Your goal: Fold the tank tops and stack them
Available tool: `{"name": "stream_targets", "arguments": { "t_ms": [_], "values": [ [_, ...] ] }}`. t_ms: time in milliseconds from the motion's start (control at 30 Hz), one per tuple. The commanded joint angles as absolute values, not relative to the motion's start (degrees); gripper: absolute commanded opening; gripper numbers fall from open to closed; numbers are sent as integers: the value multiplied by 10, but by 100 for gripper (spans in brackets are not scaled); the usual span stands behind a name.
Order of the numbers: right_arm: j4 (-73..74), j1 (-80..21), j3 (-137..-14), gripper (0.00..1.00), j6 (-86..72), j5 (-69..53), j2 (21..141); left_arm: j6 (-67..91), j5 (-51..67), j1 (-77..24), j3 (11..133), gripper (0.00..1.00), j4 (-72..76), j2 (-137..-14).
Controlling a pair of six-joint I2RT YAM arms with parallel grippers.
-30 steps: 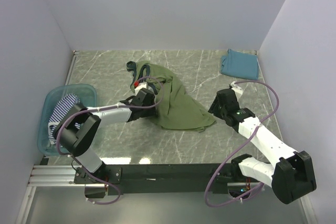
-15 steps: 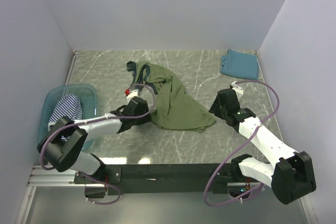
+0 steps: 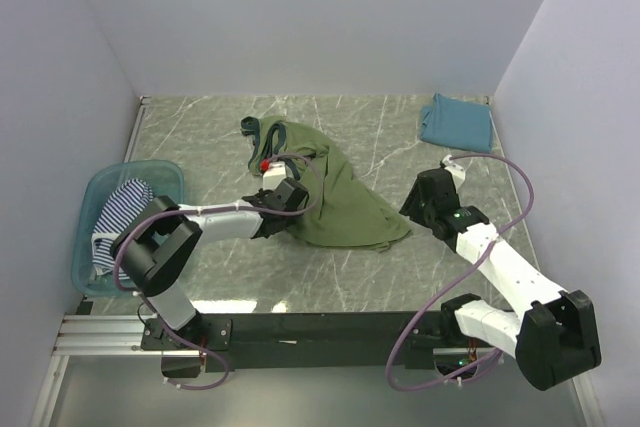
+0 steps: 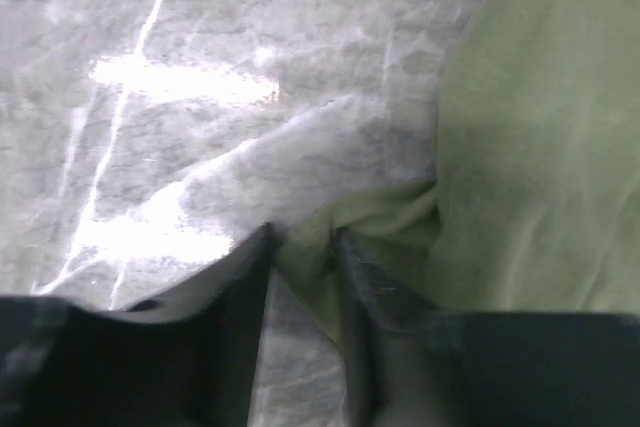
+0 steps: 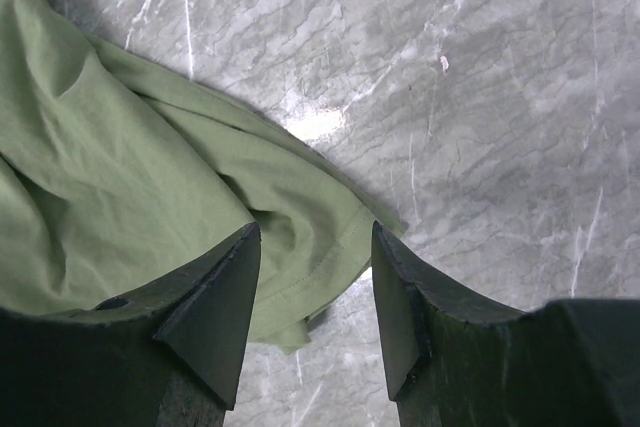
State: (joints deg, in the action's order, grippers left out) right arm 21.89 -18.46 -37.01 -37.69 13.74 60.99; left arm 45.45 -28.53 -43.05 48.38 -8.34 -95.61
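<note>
The olive-green tank top [image 3: 338, 197] lies crumpled mid-table, its dark-trimmed straps [image 3: 258, 132] pointing to the far left. My left gripper [image 3: 284, 203] is at its left edge. In the left wrist view the jaws [image 4: 300, 247] have closed to a narrow gap on a fold of the olive cloth [image 4: 520, 147]. My right gripper [image 5: 312, 277] hovers open over the top's near right corner [image 5: 300, 247], touching nothing. The teal-blue tank top [image 3: 456, 122] lies folded at the far right. The striped tank top [image 3: 120, 209] sits bunched in the tub.
A translucent teal tub [image 3: 150, 167] stands at the left edge, against the wall. White walls close in the table on the left, back and right. Bare marble [image 3: 200, 137] shows around the olive top.
My left gripper drew back to the left, then returned to the olive top's left edge and narrowed its jaws on the cloth. The right arm has stayed still.
</note>
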Motion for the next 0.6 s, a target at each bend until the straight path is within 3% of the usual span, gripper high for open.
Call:
{"name": "stream_targets", "arguments": {
  "t_ms": [0,67,133,567],
  "values": [
    [211,-178,-362,56,-367,131,592,460,-282,-442,478,33,-156,-979],
    [210,-178,-359,56,-366,127,593,460,-260,-445,471,13,-147,-964],
    [209,-178,-356,56,-366,117,599,465,-242,-443,474,1,-153,-932],
    [156,-185,-288,59,-396,34,588,545,-334,-324,541,1,-320,-574]
  ]
}}
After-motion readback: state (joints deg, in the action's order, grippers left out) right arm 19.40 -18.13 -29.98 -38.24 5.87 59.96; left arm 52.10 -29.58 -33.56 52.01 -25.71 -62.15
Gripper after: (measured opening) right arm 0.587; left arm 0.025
